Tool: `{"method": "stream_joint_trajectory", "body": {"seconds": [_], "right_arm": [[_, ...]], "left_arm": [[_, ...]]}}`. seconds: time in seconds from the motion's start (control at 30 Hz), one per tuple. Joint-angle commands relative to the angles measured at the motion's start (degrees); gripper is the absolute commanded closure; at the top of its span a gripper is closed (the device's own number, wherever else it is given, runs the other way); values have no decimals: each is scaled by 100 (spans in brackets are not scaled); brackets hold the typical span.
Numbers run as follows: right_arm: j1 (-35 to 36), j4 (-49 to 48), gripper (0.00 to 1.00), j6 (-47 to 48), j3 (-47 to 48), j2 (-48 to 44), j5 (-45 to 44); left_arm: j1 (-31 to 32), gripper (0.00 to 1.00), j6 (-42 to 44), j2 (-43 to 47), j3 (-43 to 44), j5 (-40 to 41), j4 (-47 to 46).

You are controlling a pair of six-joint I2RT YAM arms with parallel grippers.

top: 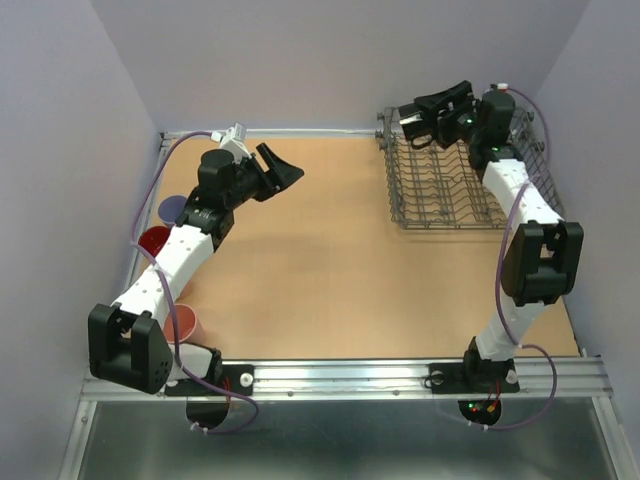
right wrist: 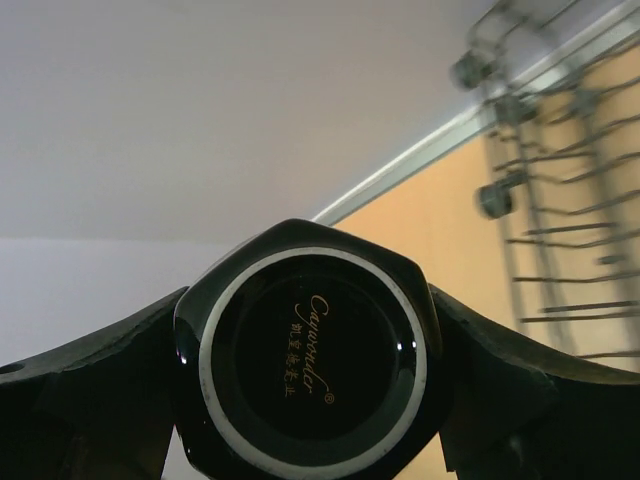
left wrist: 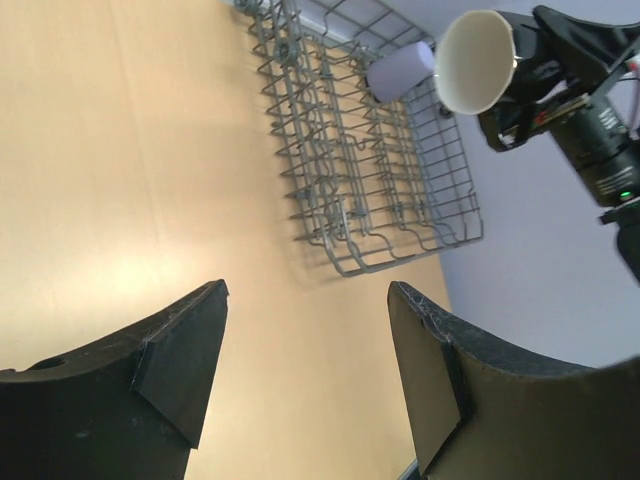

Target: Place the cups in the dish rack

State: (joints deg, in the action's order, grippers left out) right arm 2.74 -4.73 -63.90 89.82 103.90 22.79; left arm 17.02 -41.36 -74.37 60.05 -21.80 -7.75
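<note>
**Right gripper holds the black cup over the rack; left gripper open and empty**

My right gripper (top: 432, 108) is pinched on the black cup (right wrist: 310, 345), one finger on each side of its whole width. The right wrist camera looks straight at the cup's glossy base, which has a pale ring and small gold lettering. From the left wrist view the cup lies sideways in the grip. Its off-white inside faces left across the table (top: 320, 270).

My left gripper (top: 280, 165) is spread wide with nothing between its fingers. It hangs over the far left part of the table and points towards the rack.

The held cup sits over the far left corner of the dish rack (top: 440, 195), a grey wire basket with rows of tines at the far right of the table. One lavender cup (left wrist: 398, 72) lies tipped among the wires at the rack's far end.

Outside the rack, along the left edge by my left arm, I see a second lavender cup (top: 170, 208). A red cup (top: 153, 240) is just nearer than it, and a pink cup (top: 186, 322) is nearer again.
</note>
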Motion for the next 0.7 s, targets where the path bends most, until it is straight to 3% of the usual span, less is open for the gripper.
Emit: {"method": "stream_joint_trajectory", "body": {"seconds": [0.0,0.23,0.37,0.67], "right_arm": [[-693,806,100,1388,589,-634,-291],[-1241,2037,100,3260,1555,-336,-1723],[-1338,2423,100,3551,1881,103,-2611],[-1434,2793,100,4104,2882,1334,-3806]], "left_arm": [[-5,25,497,300,244,141,265],[4,30,533,520,-72,159,335],[4,30,638,634,-283,53,370],[3,28,1253,862,-117,193,1432]]}}
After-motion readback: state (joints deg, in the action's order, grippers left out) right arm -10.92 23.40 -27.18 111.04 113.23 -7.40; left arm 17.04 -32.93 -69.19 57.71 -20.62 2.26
